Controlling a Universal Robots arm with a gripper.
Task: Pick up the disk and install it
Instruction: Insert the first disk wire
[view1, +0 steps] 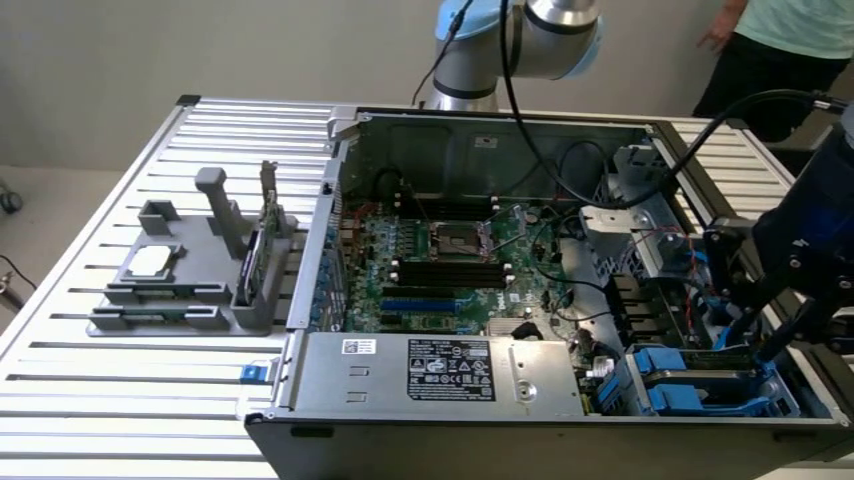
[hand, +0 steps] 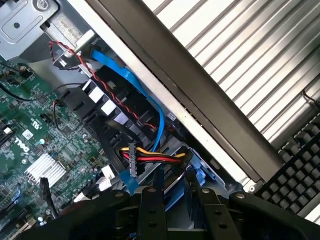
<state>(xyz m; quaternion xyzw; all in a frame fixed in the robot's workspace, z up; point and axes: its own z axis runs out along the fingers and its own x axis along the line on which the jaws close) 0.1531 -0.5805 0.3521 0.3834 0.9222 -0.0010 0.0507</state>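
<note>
Slatted table, open computer case: my gripper hangs empty over the drive bay.

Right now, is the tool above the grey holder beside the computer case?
No, the tool hangs over the blue drive bay at the exterior view's right, away from the grey holder.

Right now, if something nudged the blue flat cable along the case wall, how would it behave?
The blue cable would probably bend aside, since it hangs in a loose curve. Thin and ribbon-like, it likely weighs little.
</note>
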